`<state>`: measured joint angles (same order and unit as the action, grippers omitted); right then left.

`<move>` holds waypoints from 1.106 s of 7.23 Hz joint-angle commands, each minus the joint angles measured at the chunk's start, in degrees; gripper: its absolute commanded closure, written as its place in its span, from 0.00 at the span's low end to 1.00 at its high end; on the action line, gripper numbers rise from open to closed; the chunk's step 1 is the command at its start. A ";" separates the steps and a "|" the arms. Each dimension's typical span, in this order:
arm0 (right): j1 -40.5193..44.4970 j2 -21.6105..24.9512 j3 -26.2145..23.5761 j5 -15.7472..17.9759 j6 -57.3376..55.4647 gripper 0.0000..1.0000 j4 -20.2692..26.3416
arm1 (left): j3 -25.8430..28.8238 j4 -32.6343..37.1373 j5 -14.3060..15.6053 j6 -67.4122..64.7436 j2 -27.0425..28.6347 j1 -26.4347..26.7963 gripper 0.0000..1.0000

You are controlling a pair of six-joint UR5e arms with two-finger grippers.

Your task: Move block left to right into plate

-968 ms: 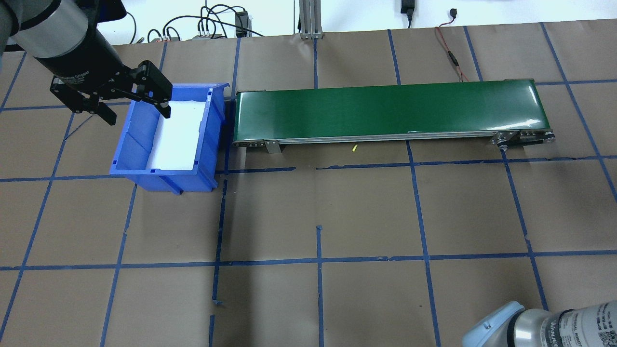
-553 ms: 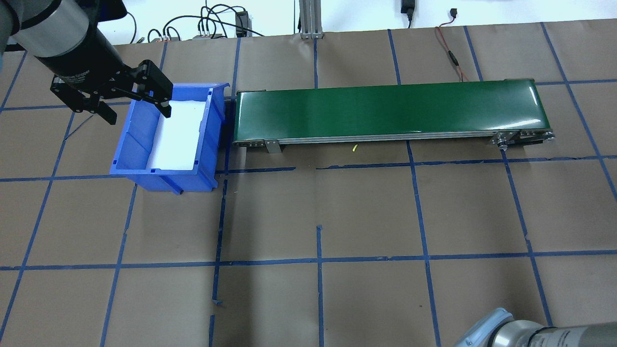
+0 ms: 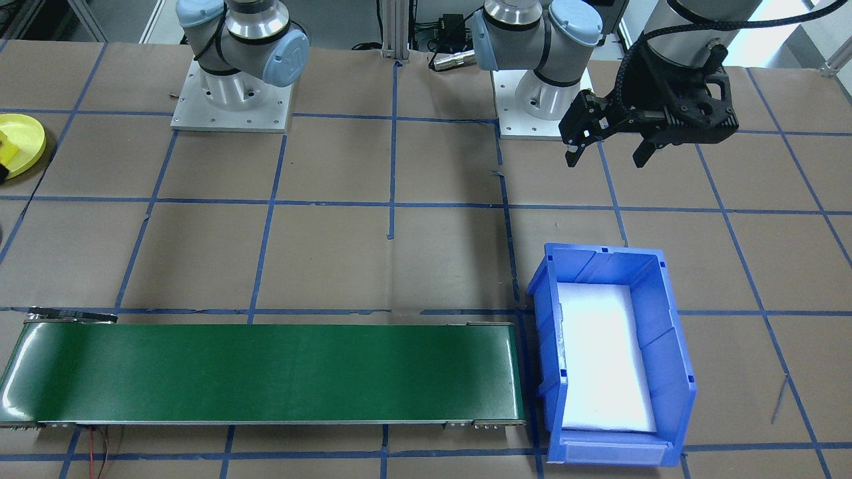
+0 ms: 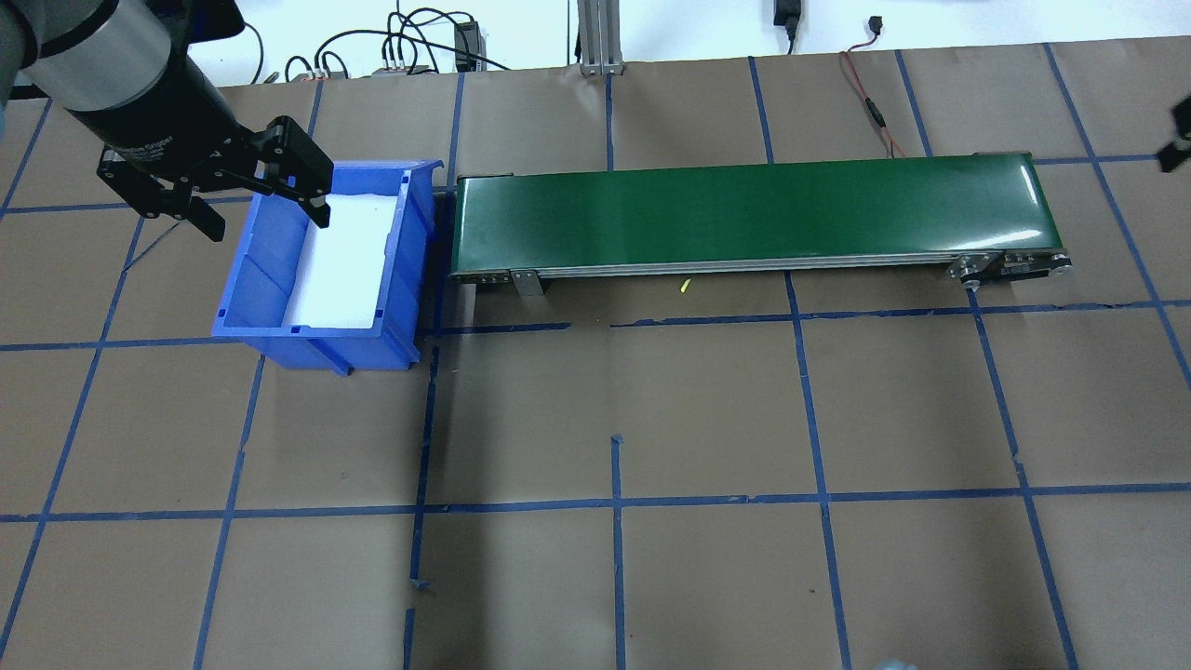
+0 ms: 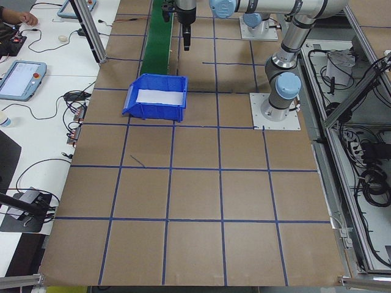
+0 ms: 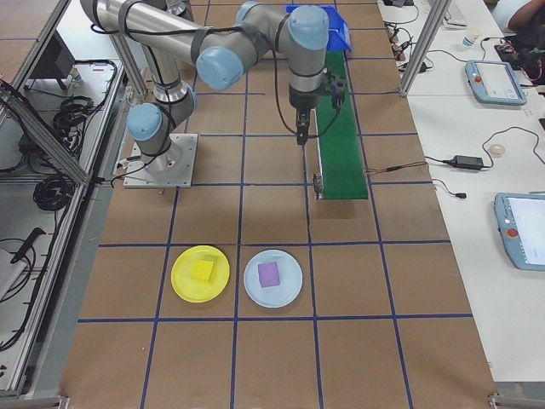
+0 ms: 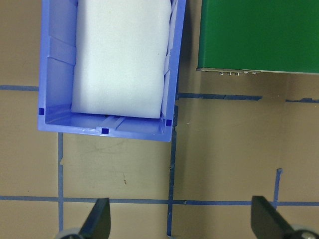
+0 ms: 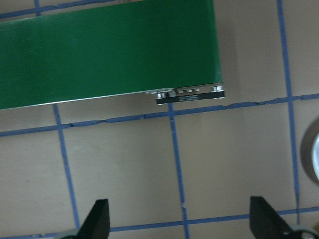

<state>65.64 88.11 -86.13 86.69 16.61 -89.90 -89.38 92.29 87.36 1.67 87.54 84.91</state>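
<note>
The yellow plate (image 6: 200, 274) lies on the table past the belt's end, with a yellow block (image 6: 202, 271) on it; it also shows at the edge as the plate (image 3: 21, 143). My left gripper (image 4: 268, 221) hangs open and empty over the blue bin's outer rim, and its wrist view shows the left gripper (image 7: 182, 221) with nothing between the fingers. My right gripper (image 8: 180, 221) is open and empty, held above the table beside the belt's end, where the right gripper (image 6: 301, 136) appears edge-on.
A blue bin (image 4: 270, 279) lined with white foam stands at the green conveyor belt's (image 4: 754, 209) left end; neither holds a block. A pale blue plate (image 6: 272, 279) carrying a purple block (image 6: 269, 273) sits beside the yellow one. Cables lie at the far table edge.
The right arm's elbow has left the bottom right of the overhead view, and a dark part of that arm now shows at the right edge. The left arm has not moved.
</note>
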 commanded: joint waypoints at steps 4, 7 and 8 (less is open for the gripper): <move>23.91 0.83 1.14 0.41 -27.24 0.00 -0.37 | 0.00 0.00 0.00 0.00 0.00 -0.01 0.00; 23.83 2.85 1.05 4.10 -27.33 0.00 4.87 | 0.00 0.00 0.00 0.00 0.00 -0.01 0.00; 23.83 2.77 0.96 4.02 -27.34 0.00 4.91 | 0.00 0.00 0.00 0.00 0.00 -0.01 0.00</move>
<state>89.36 90.78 -85.22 90.27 -10.54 -86.41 -89.38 92.29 87.36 1.67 87.54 84.90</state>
